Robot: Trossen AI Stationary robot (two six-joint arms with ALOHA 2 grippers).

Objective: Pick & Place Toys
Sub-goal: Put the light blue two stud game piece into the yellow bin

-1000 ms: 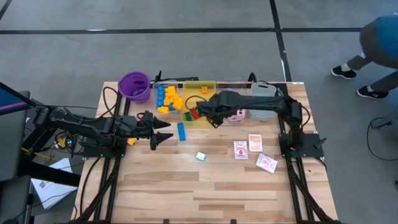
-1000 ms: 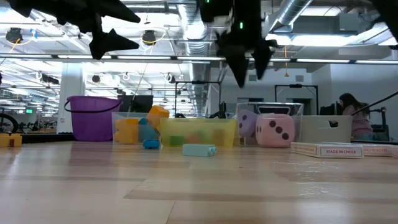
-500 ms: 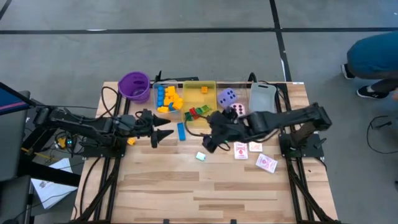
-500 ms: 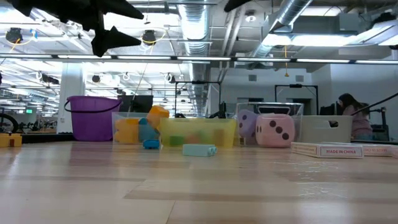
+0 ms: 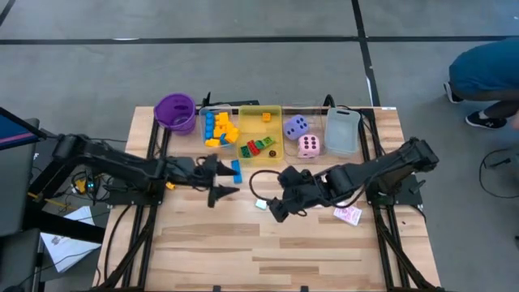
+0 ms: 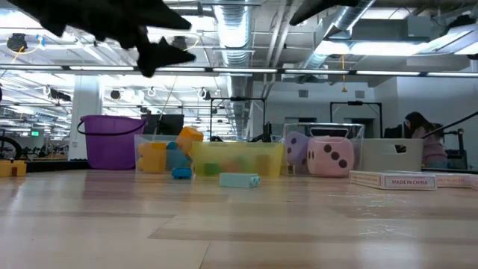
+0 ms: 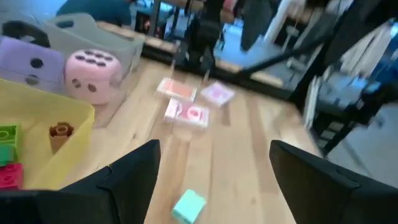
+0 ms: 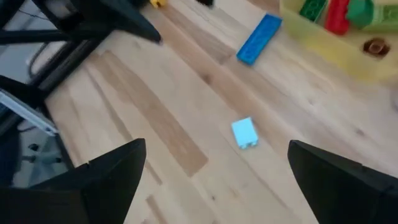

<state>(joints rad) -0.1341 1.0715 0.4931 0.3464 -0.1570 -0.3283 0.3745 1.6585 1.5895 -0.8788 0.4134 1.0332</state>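
High view: right gripper (image 5: 276, 207) sits over the table middle, jaws apart, empty. The light-blue block (image 5: 261, 204) lies just beside its tips, on the side toward the left arm, loose on bare wood. Left gripper (image 5: 220, 182) is also spread and empty, farther from that block; the long blue brick (image 5: 236, 170) lies just beside it, long axis running toward the yellow tray (image 5: 261, 114). Right arm is clearly the nearer one for the light-blue block.

Low view: block (image 6: 239, 179) rests flat on the tabletop, in front of the yellow tray; both grippers are up high, well clear of it.

Left wrist view: block (image 7: 188, 206) lies ahead, between the spread fingers (image 7: 134, 177), tilted corner-on.

Right wrist view: block (image 8: 245, 132) lies ahead, centred between the spread fingers (image 8: 102, 180). It is nearly square, studs facing sideways, so no real long axis; edges sit slightly skewed to the jaw line. Likely next: the left gripper reaches across to it.
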